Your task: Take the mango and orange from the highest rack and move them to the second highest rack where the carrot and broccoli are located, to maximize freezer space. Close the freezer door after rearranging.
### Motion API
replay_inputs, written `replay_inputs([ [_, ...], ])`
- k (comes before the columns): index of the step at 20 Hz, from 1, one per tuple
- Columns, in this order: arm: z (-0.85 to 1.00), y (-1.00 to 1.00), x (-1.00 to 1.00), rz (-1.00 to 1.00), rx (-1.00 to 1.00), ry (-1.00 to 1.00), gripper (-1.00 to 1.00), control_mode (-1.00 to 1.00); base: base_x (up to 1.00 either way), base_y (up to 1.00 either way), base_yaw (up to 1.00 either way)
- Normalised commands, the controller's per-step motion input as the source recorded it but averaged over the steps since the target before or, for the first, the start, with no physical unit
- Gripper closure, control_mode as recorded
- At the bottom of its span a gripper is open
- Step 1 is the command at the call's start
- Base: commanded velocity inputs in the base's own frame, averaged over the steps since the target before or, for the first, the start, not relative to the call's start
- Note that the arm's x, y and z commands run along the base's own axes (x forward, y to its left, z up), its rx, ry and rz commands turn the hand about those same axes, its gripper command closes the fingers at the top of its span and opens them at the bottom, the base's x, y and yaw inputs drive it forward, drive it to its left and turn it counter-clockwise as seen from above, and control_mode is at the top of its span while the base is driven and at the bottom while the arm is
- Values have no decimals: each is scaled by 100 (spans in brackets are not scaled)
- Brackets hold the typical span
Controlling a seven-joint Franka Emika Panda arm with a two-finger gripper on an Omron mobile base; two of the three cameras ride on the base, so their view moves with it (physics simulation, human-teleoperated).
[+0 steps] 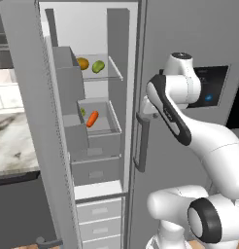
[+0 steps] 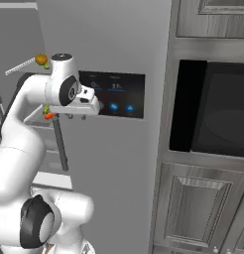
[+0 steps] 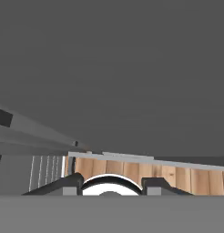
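Grey kitchen cabinetry surrounds a tall grey freezer [image 1: 189, 44] whose left door [image 1: 31, 121] stands swung open, exposing the racks inside. On the top rack [image 1: 114, 68], an orange [image 1: 82, 63] sits toward the left edge and a green mango [image 1: 98, 66] lies just beside it on the right; the two are near each other, and contact cannot be confirmed. On the second rack [image 1: 114, 116], a carrot [image 1: 92, 118] lies tilted near the left wall, with a small green piece of broccoli [image 1: 83, 112] just behind it. Closed drawers [image 1: 97, 170] fill the compartment below.

A marble counter [image 1: 12, 141] runs left of the open door. A dark control panel [image 2: 114, 94] is set in the closed right door, and a black oven [image 2: 213, 109] sits in the cabinets at the right.

The arm rises from the base, bends upward and folds at the elbow, with the wrist level with the second rack, in front of the closed door's vertical handle [image 1: 141, 143]. The gripper [image 2: 77, 117] points downward beside the panel. Its fingers [image 3: 70, 182] stand apart and hold nothing. The hand view looks down along a grey surface toward a wooden floor [image 3: 145, 170].
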Motion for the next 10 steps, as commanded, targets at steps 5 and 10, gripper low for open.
replay_inputs([
  [5,0,0,-3,0,0,0,-100,100,-16,7,0],
  [10,0,0,0,0,0,0,-100,100,-46,14,23],
])
